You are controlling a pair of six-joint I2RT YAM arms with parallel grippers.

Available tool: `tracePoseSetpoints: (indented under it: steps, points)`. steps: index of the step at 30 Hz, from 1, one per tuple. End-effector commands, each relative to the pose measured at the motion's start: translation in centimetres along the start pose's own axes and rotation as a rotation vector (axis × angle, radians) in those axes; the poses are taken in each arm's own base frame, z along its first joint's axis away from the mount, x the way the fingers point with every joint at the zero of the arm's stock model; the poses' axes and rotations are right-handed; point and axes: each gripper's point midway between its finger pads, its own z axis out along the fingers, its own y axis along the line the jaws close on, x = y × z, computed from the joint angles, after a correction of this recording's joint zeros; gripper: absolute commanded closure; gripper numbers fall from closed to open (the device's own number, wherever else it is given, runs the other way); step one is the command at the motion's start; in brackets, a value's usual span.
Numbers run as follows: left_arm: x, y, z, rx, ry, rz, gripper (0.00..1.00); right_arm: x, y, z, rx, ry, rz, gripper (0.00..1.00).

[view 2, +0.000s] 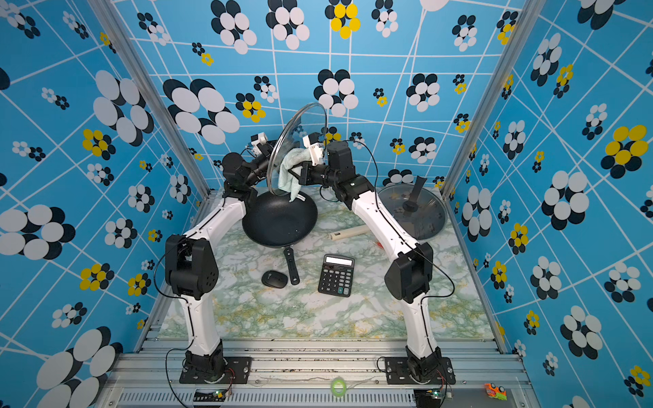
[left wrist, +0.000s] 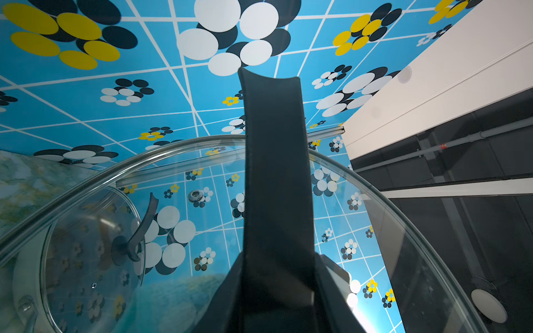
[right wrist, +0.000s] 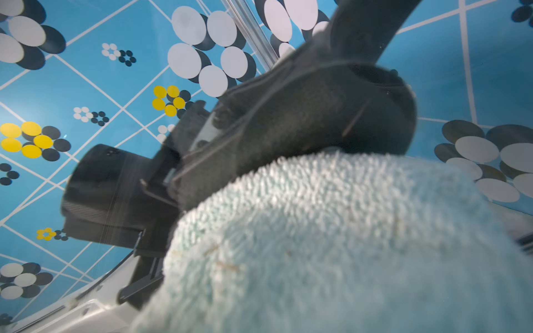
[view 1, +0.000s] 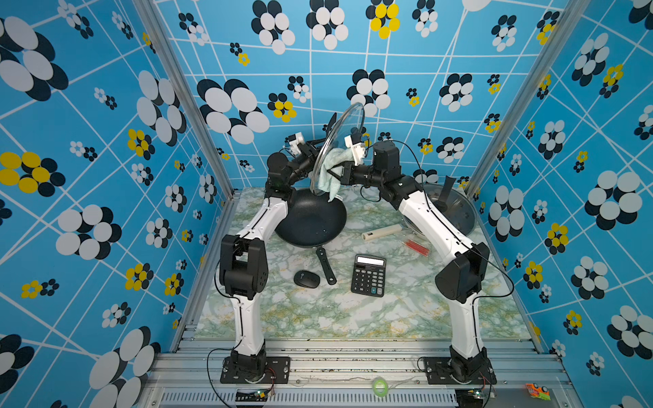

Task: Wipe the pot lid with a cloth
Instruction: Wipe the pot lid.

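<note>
— So, where is the pot lid point(view 1: 349, 122)?
— Up in the air at the far end of the desk point(view 1: 318, 318), standing on edge and tilted, above the far rim of the black pan point(view 1: 311, 219). Both top views show it between the two arms.
— What holds it?
— The left fingers point(view 1: 312, 148). In the left wrist view they are closed on the lid's black handle point(left wrist: 277, 173), one on each side of it, with the glass curving away behind.
— And the cloth point(view 1: 330, 169)?
— Bunched in the right fingers point(view 1: 335, 173), which are clamped tight on it. It lies against the face of the glass opposite the handle. The right wrist view looks over the mint-green terry and through the glass to the left arm's wrist beyond. The cloth's lower corner, with the white tag point(view 2: 300, 197), hangs down over the pan's rim.
— Anything else on the desk?
— A second glass lid point(view 1: 456, 212) lies flat at the far right, well apart from the raised one. Nearer the front sit a black calculator point(view 1: 368, 275) and a dark mouse point(view 1: 306, 279), with the pan's handle point(view 1: 325, 265) between them.
</note>
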Motion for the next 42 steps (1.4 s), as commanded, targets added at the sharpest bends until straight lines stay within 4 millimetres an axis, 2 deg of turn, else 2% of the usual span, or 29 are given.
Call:
tracePoseSetpoints:
  steps: [1, 7, 11, 16, 19, 27, 29, 33, 34, 39, 42]
  points:
    - [3.2, -5.1, 1.3, 0.131, 0.085, 0.109, 1.0, -3.4, 7.1, -2.0, -0.161, -0.077, -0.123, 1.0]
    - [4.4, -5.1, 1.6, 0.119, 0.127, 0.124, 1.0, -6.8, 7.8, -3.7, -0.135, -0.136, -0.203, 1.0]
    - [5.1, -4.8, 1.8, 0.11, 0.157, 0.12, 1.0, -9.9, 6.9, -5.6, -0.086, -0.213, -0.237, 1.0]
    - [6.6, -5.9, 2.6, 0.132, 0.231, 0.144, 1.0, -12.6, 2.1, -6.9, 0.013, -0.292, -0.208, 1.0]
    - [7.5, -7.2, 3.0, 0.164, 0.274, 0.167, 1.0, -12.5, -1.7, -6.2, 0.041, -0.292, -0.14, 1.0]
    - [8.8, -10.1, 3.4, 0.237, 0.337, 0.234, 1.0, -9.2, -7.6, -4.3, 0.143, -0.219, -0.072, 1.0]
    - [8.6, -10.5, 3.3, 0.241, 0.326, 0.241, 1.0, -8.0, -8.5, -3.8, 0.153, -0.189, -0.043, 1.0]
    - [7.3, -10.0, 2.9, 0.204, 0.271, 0.259, 1.0, -5.9, -9.0, -3.9, 0.164, -0.144, -0.008, 1.0]
    - [6.8, -9.6, 2.8, 0.184, 0.246, 0.273, 1.0, -5.9, -8.4, -4.6, 0.168, -0.146, -0.01, 1.0]
    - [5.2, -7.7, 2.1, 0.008, 0.148, 0.398, 1.0, -2.1, -8.0, -6.7, 0.21, -0.096, 0.049, 1.0]
    - [4.4, -6.0, 1.2, -0.178, 0.067, 0.535, 1.0, -0.9, -7.6, -9.5, 0.291, -0.109, 0.057, 1.0]
